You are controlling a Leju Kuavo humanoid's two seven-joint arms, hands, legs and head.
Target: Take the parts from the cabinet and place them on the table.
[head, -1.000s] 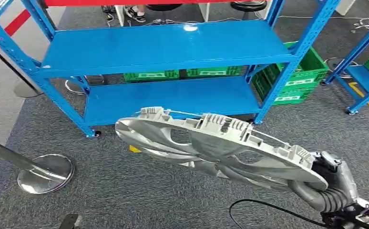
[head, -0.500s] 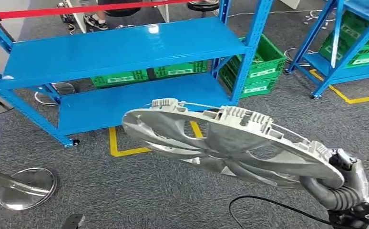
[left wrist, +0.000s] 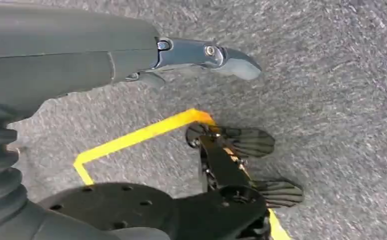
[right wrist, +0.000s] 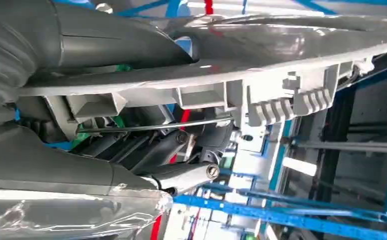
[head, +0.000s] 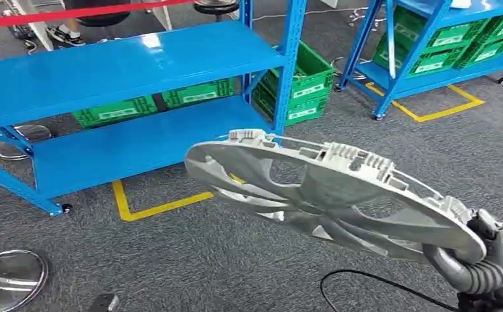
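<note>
wheel cover (head: 330,198): silver, spoked, round. It's off the shelves and in the air over the grey carpet, tilted, near edge low toward the robot's right side, far edge out toward the blue shelving (head: 125,71).
grip point: right hand (head: 489,250) holds it at the near rim only. Rest of the disc hangs out unsupported, so you've got a long lever on that one hold.
fingers: in the right wrist view the thumb lies across one face of the rim and the darker fingers (right wrist: 146,147) curl under the clip side, by the thin wire ring. So they pinch the rim between them. Can't tell how deep the rim sits in the hand.
left hand (left wrist: 131,55): hangs beside the body over the carpet, holds nothing. The thumb and two dark fingers are plain to see, with the thumb held apart from the fingers.
step: carry phase, by my read. Pick looks done, placing not yet.
next move: no table visible from the head. You need to find it first, then bring the cover over it level and lower before letting go.
watch: the tilt. Quick turns could twist the rim in the hold.
around: green crates (head: 294,84) under and behind the shelving, yellow floor tape (head: 151,208), a second blue rack (head: 431,39) off to the right, round chrome post base (head: 5,279) low left.
</note>
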